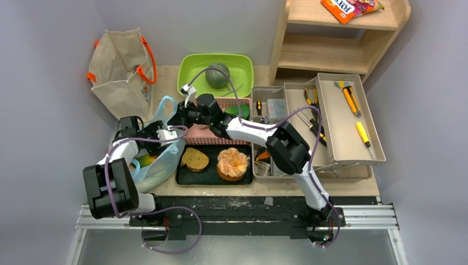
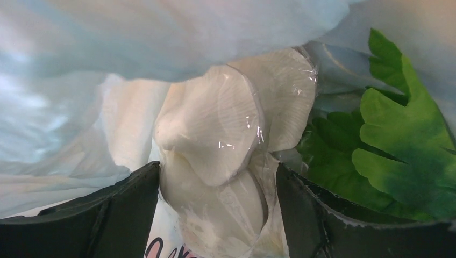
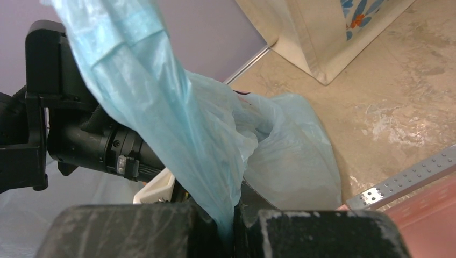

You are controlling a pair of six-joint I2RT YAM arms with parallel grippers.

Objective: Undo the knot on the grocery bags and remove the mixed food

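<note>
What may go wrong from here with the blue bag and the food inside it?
1. The right gripper pinches only a thin strip of the bag; a pull may tear it or slip it free.
2. The left gripper stands open around the film-wrapped mushrooms; the slick film may let them slip.
3. The greens beside them may be dragged along.

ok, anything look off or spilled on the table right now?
Nothing spilled. The light-blue bag lies slumped at the left edge of the table, one handle pinched up by the right claw. The open tray of the toolbox sits skewed.
</note>
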